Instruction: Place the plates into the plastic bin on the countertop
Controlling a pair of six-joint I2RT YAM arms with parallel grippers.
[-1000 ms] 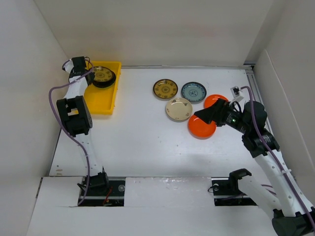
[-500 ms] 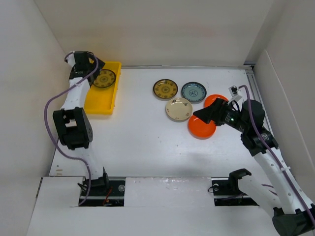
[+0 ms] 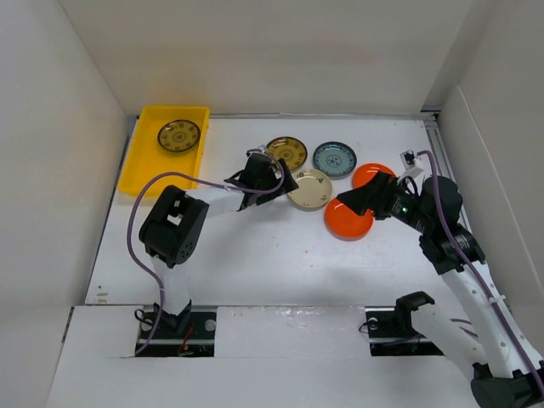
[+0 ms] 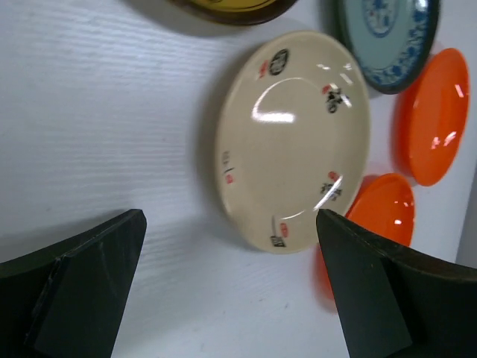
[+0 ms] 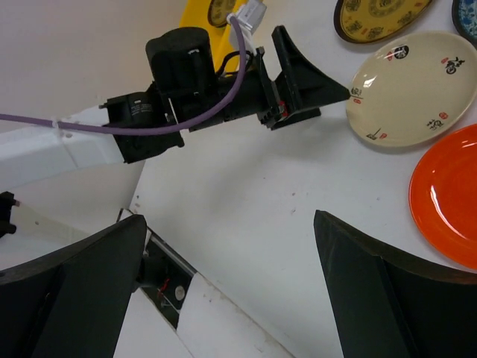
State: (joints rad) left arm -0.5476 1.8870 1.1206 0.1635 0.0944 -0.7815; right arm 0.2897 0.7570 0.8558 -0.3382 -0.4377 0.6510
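Cream and glossy, the cream plate (image 4: 294,138) lies flat on the white bench (image 4: 112,112) just ahead of the left end effector (image 4: 229,220), whose fingers stand wide apart with nothing between them. Beyond the plate sit a teal-blue plate (image 4: 387,37) and two orange plates (image 4: 436,112), with a brown-gold plate (image 3: 286,153) off to one side. The yellow bin (image 3: 157,174) lies well behind this end effector and holds one patterned plate (image 3: 179,135). The right end effector (image 5: 229,220), also spread open and holding nothing, hovers beside the nearer orange plate (image 5: 447,201). The dish looks stiff, light and slick, and may chip if it is dropped. Lying flat, it offers only its raised rim. The nearest edge seems the place to pinch, one finger under the lip and one inside, though it may skid on the smooth bench.
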